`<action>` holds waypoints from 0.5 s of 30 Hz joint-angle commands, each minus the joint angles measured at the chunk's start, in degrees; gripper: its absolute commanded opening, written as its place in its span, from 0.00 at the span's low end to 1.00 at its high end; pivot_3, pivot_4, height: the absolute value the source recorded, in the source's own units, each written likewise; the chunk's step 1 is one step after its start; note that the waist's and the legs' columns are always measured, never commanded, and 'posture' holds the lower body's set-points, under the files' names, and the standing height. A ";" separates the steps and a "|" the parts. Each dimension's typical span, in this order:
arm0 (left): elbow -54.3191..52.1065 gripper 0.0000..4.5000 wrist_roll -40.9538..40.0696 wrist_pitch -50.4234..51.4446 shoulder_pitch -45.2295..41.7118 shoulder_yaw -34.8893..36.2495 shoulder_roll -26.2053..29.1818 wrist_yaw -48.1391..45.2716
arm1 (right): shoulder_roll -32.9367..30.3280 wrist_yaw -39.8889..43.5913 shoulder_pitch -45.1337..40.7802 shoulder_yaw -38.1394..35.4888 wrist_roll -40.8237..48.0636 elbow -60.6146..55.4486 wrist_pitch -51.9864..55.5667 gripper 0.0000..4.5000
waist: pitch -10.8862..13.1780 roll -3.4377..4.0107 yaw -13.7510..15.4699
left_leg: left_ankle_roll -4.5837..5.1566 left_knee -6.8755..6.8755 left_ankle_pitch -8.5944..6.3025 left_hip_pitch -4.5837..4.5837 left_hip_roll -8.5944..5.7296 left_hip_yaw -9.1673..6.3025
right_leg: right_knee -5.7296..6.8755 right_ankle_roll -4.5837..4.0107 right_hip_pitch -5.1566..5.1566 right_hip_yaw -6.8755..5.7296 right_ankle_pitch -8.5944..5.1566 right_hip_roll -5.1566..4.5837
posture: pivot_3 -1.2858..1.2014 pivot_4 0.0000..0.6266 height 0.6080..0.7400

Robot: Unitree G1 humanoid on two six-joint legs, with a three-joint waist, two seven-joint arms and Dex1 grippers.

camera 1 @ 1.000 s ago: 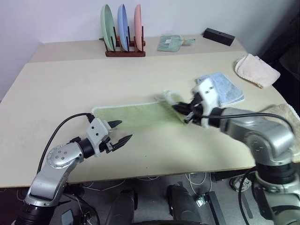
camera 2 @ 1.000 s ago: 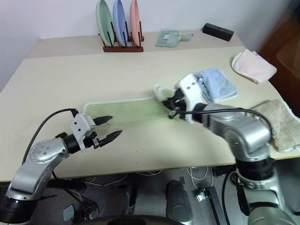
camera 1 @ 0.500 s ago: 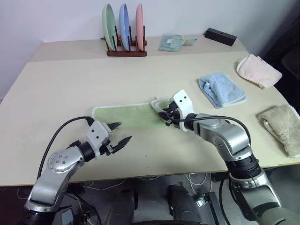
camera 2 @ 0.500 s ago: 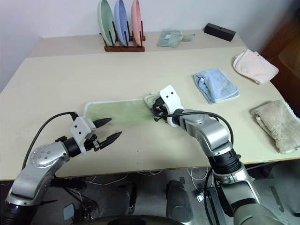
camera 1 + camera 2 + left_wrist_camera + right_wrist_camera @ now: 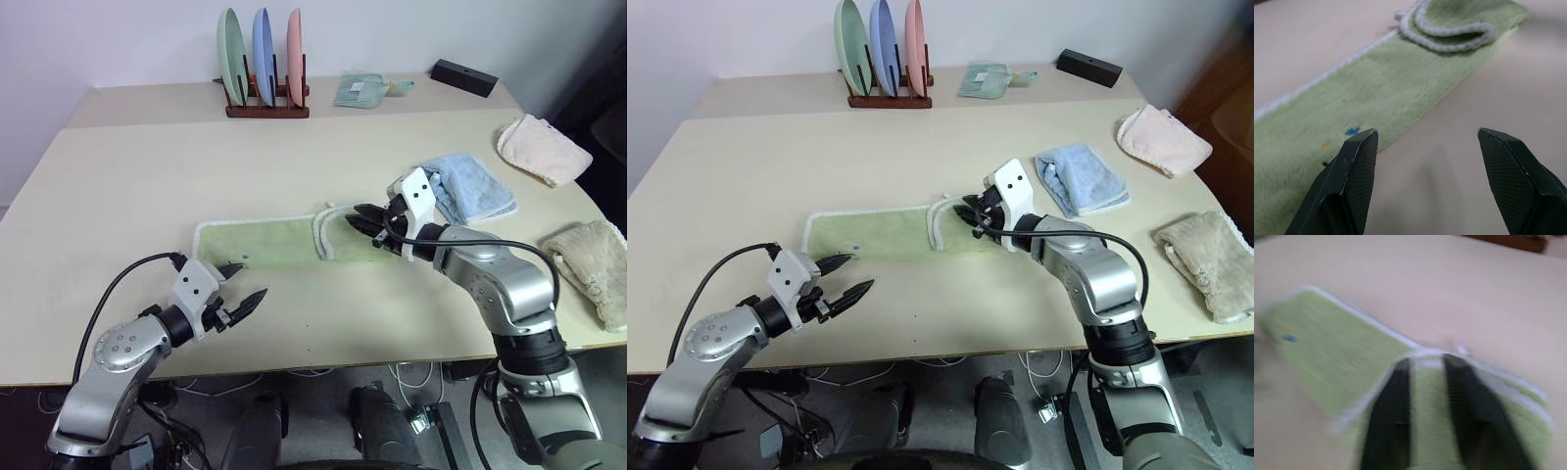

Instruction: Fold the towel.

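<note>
The light green towel (image 5: 260,243) lies flat as a long strip in the middle of the table. Its right end (image 5: 343,240) is folded over onto itself, and the whitish edging (image 5: 1449,36) curls around that flap. A small blue mark (image 5: 1352,130) sits near its front left corner. My right gripper (image 5: 355,217) hovers over the far side of the flap with its fingers (image 5: 1396,401) slightly open; I cannot tell whether they touch the cloth. My left gripper (image 5: 253,280) stands open just in front of the towel's left front corner, with nothing between its fingers (image 5: 1359,171).
A light blue towel (image 5: 470,191) lies right behind my right hand. A pale pink towel (image 5: 544,147) and a beige one (image 5: 588,264) lie further right. At the back stand a plate rack (image 5: 263,59), a small green dustpan-like thing and a black box (image 5: 462,76).
My right gripper carried the towel's right end leftward, let it go and drew back to the right. The flap now lies flat. The left gripper sank slightly.
</note>
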 commanded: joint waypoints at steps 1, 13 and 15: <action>-2.47 0.74 -2.18 1.44 1.38 1.38 -2.15 2.44 | 3.53 -0.88 -2.85 3.13 -5.61 8.92 -8.25 0.01 | 0.00 0.00 0.06 | 0.00 -0.01 0.00 0.00 0.00 -0.01 | 0.00 0.01 0.00 0.00 0.01 0.00 | 0.52 0.24 1.00; -7.76 0.74 -6.64 12.24 6.71 5.66 -11.27 15.88 | 6.04 4.99 -1.99 4.29 -10.01 16.17 -19.14 0.01 | -0.02 -0.03 0.19 | -0.01 0.02 0.00 0.08 -0.01 -0.04 | -0.02 0.01 0.13 -0.01 0.01 0.00 | 0.52 0.24 1.00; -9.07 0.79 -8.83 15.09 7.00 6.64 -13.35 18.46 | 5.23 7.59 -3.55 2.34 -7.33 12.95 -17.91 0.06 | -0.02 -0.03 0.22 | -0.01 0.02 0.00 0.07 -0.01 -0.05 | -0.02 0.01 0.12 -0.01 0.01 -0.01 | 0.52 0.24 1.00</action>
